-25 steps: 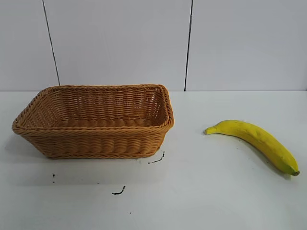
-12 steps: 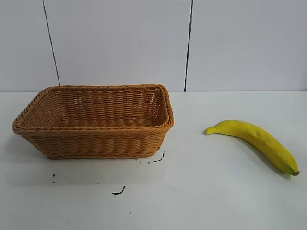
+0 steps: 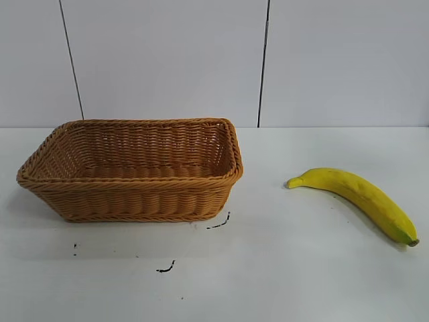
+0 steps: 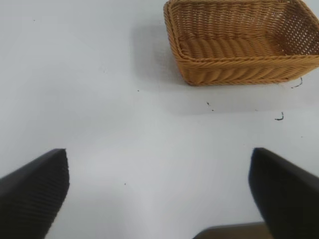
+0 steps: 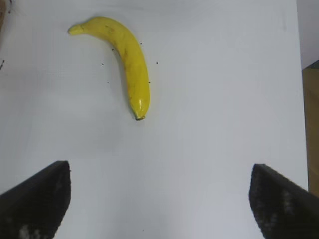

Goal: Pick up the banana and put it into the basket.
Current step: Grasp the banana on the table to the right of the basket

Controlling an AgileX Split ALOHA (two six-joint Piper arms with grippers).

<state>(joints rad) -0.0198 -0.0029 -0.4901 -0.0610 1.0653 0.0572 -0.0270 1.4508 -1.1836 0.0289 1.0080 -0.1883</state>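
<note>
Exterior view: a white table point(image 3: 281, 282) stands before a pale panelled wall point(image 3: 167, 60), and neither arm shows in this picture. The basket point(image 3: 134, 194) sits on the left half of the table, its long side facing the camera, and its visible inside holds nothing. The banana point(image 3: 358, 194) lies flat on the table well to the right of the basket, apart from it, with its stem end toward the basket and its dark tip nearer the camera and farther right. A few small black marks point(image 3: 166, 268) dot the table just in front of the basket. In the right wrist view, the right gripper point(image 5: 159, 199) hangs above bare table with its two dark fingers point(image 5: 37, 199) spread wide apart and nothing between them; the banana point(image 5: 127, 62) lies ahead of it, clear of the fingers and untouched, its dark tip the end closest to the gripper. At that picture's edge the table ends and a strip of brown surface point(image 5: 311, 124) shows beyond it. In the left wrist view, the left gripper point(image 4: 159, 199) likewise has its fingers point(image 4: 35, 194) wide apart and empty, over bare table well short of the basket point(image 4: 239, 69), which sits farther off with the black marks point(image 4: 280, 117) beside it. The banana is on the table, not in the basket.
</note>
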